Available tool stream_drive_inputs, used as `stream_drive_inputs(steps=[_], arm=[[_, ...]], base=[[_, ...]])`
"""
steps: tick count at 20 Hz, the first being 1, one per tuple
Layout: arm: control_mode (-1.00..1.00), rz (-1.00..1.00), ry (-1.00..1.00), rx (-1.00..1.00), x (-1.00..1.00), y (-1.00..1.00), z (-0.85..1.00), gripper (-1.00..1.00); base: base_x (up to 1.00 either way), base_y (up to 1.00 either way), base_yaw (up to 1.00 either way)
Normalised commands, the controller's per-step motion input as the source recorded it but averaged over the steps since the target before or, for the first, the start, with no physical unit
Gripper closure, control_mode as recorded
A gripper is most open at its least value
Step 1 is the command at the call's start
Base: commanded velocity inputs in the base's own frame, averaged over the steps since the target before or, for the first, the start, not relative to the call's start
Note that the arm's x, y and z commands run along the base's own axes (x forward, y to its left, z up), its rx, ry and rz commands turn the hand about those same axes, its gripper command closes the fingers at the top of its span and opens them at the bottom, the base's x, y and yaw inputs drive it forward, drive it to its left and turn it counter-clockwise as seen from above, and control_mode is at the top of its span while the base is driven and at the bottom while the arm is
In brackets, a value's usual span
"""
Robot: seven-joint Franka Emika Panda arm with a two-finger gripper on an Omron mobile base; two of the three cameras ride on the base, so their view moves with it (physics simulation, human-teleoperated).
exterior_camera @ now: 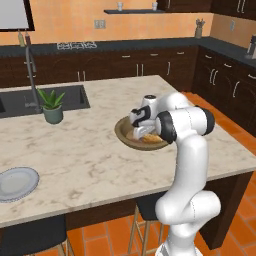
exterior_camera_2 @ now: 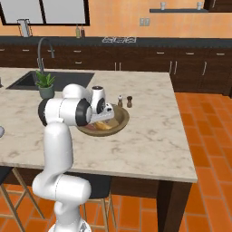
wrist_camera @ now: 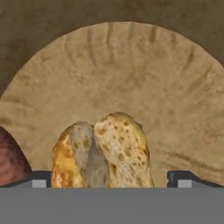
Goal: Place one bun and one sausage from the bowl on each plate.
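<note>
Fingers (wrist_camera: 38, 180) spread to either side of the bun (wrist_camera: 105, 153) is how we find our gripper (exterior_camera: 141, 131), low inside the bowl (exterior_camera: 123, 134): in the hand view one dark tip shows at each flank of the bread with a gap between tip and crust, so we judge the jaws open and not yet closed on it. The bun lies in the bowl, golden-tan and mottled, its crust split by a grey seam down the middle, the near end thick and rounded. Just beside the bun, at the edge of the hand view, sits the dark reddish end of a sausage (wrist_camera: 11, 159), also in the bowl. The bowl itself is wide, shallow and wood-grained, resting on the marble bench (exterior_camera: 85, 150) roughly midway between its near and far edges. Well away from the bowl, at the opposite end of the bench, one light-grey plate (exterior_camera: 17, 182) lies bare. So we read the task as barely begun: that plate lacks both bun and sausage, and the other plate we cannot place. Beyond the bowl stand a potted plant (exterior_camera: 52, 106) by the sink (exterior_camera: 45, 100) and two small shakers (exterior_camera_2: 124, 100).
</note>
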Motion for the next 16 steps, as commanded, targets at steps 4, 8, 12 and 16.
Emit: stream_drive_inputs(steps=[4,8,12,16], arm=[[-1.00,0.00,-0.02,0.00,-0.04,0.13,-0.39,1.00],[-1.00,0.00,0.00,0.00,0.00,0.00,-0.20,1.00],[-1.00,0.00,-0.08,0.00,0.00,0.00,0.08,1.00],[-1.00,0.00,-0.09,0.00,-0.06,0.14,0.54,1.00]], base=[[0.00,0.00,0.00],[0.00,0.00,0.00],[0.00,0.00,0.00],[0.00,0.00,0.00]])
